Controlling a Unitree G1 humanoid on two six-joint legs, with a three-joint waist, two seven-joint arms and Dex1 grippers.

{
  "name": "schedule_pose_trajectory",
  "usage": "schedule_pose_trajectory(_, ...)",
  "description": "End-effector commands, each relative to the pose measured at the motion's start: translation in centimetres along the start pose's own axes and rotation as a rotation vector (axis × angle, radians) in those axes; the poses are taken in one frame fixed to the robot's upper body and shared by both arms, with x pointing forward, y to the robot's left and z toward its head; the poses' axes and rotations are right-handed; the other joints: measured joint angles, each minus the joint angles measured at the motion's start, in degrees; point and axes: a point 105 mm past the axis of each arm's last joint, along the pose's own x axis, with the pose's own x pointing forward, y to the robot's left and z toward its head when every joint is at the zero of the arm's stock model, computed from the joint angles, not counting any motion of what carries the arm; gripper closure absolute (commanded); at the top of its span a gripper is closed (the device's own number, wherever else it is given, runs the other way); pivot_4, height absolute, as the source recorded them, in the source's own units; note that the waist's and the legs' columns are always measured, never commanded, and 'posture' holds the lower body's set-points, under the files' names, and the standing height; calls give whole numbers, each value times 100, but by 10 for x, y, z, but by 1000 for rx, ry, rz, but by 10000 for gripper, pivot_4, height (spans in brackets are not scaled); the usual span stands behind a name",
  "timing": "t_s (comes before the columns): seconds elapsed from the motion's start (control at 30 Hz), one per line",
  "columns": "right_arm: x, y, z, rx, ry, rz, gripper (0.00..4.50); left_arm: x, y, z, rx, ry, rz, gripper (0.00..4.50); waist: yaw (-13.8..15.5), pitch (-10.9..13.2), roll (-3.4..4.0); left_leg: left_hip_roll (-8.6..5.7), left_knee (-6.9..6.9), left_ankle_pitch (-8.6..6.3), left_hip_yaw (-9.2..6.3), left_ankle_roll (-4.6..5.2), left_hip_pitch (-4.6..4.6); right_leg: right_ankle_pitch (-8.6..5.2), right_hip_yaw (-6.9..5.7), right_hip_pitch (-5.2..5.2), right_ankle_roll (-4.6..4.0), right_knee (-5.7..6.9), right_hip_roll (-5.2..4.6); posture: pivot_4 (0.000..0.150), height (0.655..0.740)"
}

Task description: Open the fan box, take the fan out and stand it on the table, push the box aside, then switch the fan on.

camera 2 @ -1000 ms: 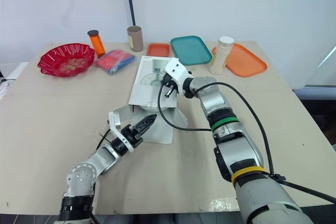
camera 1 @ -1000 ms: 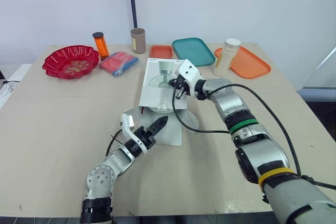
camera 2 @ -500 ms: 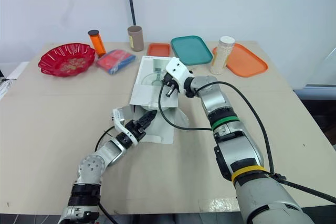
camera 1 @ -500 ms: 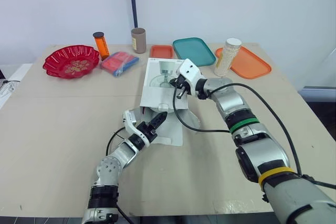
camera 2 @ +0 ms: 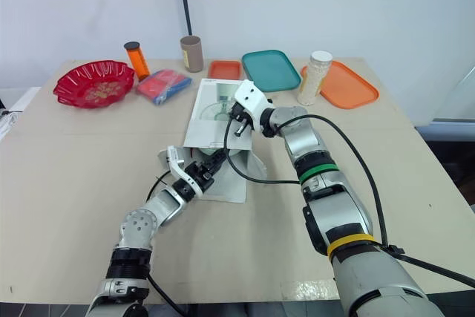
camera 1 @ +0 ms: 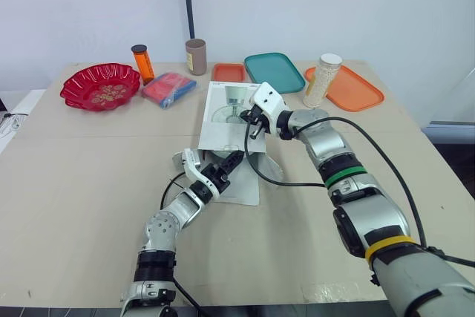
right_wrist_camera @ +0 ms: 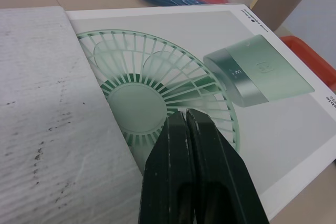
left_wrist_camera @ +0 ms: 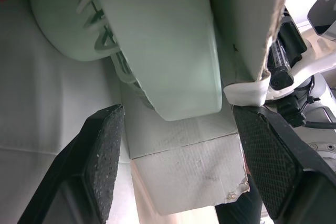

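Fan (left_wrist_camera: 168, 51) close under raised box lid (camera 1: 221, 120)

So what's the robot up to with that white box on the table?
It's partway through unboxing. The fan box lies on the table with its near end open. The right gripper, jaws shut, sits on the box's printed top, apparently steadying it. The left gripper, jaws open, reaches in at the open end, either side of the pale green fan, which is not yet out.
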Motion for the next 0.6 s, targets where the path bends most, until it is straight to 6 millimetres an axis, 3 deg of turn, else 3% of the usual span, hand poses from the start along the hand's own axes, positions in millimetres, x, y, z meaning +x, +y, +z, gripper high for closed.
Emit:
schedule_pose_trajectory(0.03, -1, 5, -25, 20, 90, 9, 45000, 9, -16, -4, -37, -27, -71, 10124, 0, 0, 0, 0, 0, 0, 0, 0, 0, 0, 0, 0, 0, 0, 0, 1500, 7400)
schedule_pose_trajectory(0.17, -2, 4, -26, 17, 94, 8, 45000, 8, -15, -2, -70, -46, -69, 10124, 0, 0, 0, 0, 0, 0, 0, 0, 0, 0, 0, 0, 0, -1, 0, 1500, 7400)
schedule_pose_trajectory(0.23, -2, 4, -26, 17, 96, 6, 45000, 8, -13, 0, -86, -60, -66, 14129, 1, 1, 0, 0, 0, 0, 0, 0, 0, 0, 0, 0, 0, -1, 0, 1500, 7400)
schedule_pose_trajectory(0.3, -3, 4, -27, 17, 97, 6, 45000, 8, -10, 0, -93, -64, -47, 22119, 1, 1, 0, 0, 0, 0, 0, 0, -1, 0, -1, 0, 0, -2, 0, 1500, 7400)
schedule_pose_trajectory(0.4, -4, 4, -28, 18, 99, 8, 45000, 7, -6, -1, -110, -60, -20, 30517, 2, 1, 0, 0, 0, 0, -2, -1, -2, 0, -1, 0, 1, -4, 0, 1500, 7400)
schedule_pose_trajectory(0.6, -4, 5, -30, 22, 101, 7, 45000, 6, -6, -1, -134, -58, -23, 30955, -1, 1, 0, 1, -1, 1, -1, -2, -2, 1, -1, 0, 1, -6, 1, 1500, 7400)
